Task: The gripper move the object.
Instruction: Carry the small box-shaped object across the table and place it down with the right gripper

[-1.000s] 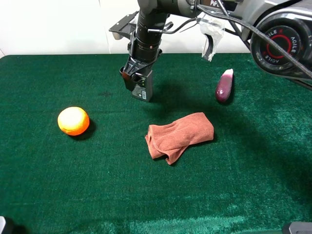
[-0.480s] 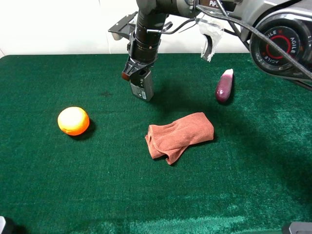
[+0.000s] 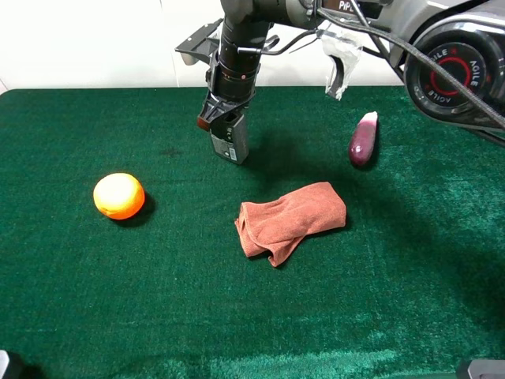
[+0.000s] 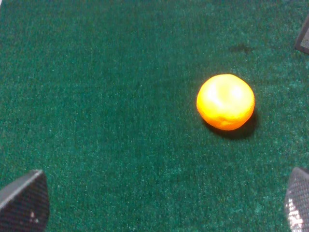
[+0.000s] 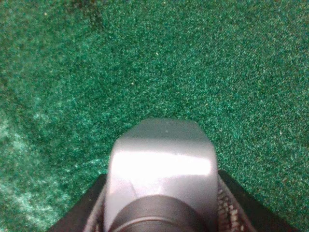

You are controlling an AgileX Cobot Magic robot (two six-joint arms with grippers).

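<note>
While the orange [image 3: 119, 196] sits centre left: plan the carry away from it.
Left gripper [image 4: 160, 203]: spread wide, empty, over the mat [image 4: 96, 96] near the orange.
Right gripper [image 3: 223, 117]: pinching the object [image 3: 231, 144] by its pump end, upper middle of frame.
Object: stands upright, base on the mat; I'd lift straight and slowly before travelling.
Cloth [image 3: 290, 219], eggplant [image 3: 362, 142]: pass above them.
</note>
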